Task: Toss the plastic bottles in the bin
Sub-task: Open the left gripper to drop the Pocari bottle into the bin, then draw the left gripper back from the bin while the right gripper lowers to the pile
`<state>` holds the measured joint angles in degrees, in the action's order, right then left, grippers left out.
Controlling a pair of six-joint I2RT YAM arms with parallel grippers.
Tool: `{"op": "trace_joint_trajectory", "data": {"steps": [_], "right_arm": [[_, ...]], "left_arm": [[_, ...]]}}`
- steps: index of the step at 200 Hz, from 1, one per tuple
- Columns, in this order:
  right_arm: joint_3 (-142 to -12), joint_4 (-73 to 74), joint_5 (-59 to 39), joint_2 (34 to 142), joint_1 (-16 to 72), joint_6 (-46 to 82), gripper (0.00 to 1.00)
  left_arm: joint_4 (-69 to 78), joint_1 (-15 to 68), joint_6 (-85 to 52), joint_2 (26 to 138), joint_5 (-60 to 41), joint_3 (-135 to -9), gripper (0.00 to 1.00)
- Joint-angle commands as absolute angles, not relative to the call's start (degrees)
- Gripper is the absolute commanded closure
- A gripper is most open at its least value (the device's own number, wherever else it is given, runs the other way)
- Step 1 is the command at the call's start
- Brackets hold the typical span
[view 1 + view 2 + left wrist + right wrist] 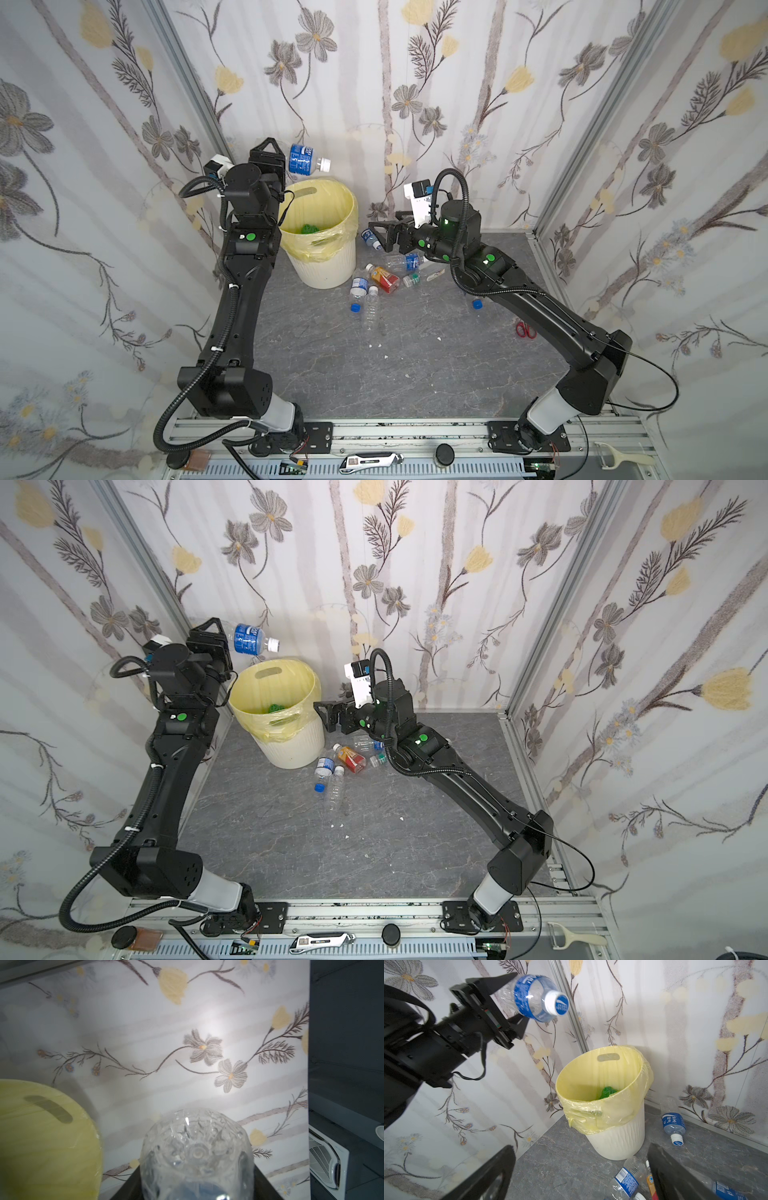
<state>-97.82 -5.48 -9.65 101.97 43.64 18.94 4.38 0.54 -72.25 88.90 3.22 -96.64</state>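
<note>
My left gripper (pixel 286 160) hangs above the bin (pixel 328 270), a cream-white ribbed wastebasket with a pale yellow liner. Its jaws press on the base of a clear plastic bottle (pixel 305 158) with a blue label, which sticks out level over the rim, cap pointing away. The left wrist view shows that bottle's base (pixel 196 1147) between dark fingers. A green bottle (pixel 608 1092) lies inside the bin. My right gripper (pixel 376 237) is open and empty, low beside the bin. Below and beside it, several bottles lie on the floor: an orange-red labelled one (pixel 384 278), blue-labelled ones (pixel 358 286) and a clear one (pixel 370 309).
Blue-capped bottles lie on the grey floor. Red scissors (pixel 525 330) sit under the right arm. Floral walls close in on three sides, and the bin stands in the back left corner. A peeler (pixel 623 459) rests on the front rail.
</note>
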Motion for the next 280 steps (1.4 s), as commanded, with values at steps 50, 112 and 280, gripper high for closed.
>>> {"op": "trace_joint_trajectory", "data": {"steps": [50, 112, 280], "right_arm": [[-97.1, -5.6, -9.1, 102.9, 43.8, 18.5, 0.00], [-95.5, -5.3, -9.0, 102.6, 43.9, 18.8, 0.00], [-66.6, -6.7, 0.2, 84.6, 25.8, 22.9, 0.00]], "left_arm": [[2.8, -0.6, -72.3, 94.5, -6.0, -97.7, 0.00], [2.8, 1.0, -70.7, 90.5, -5.0, -93.3, 0.00], [2.7, 25.8, -54.1, 94.7, -6.3, -92.3, 0.00]]}}
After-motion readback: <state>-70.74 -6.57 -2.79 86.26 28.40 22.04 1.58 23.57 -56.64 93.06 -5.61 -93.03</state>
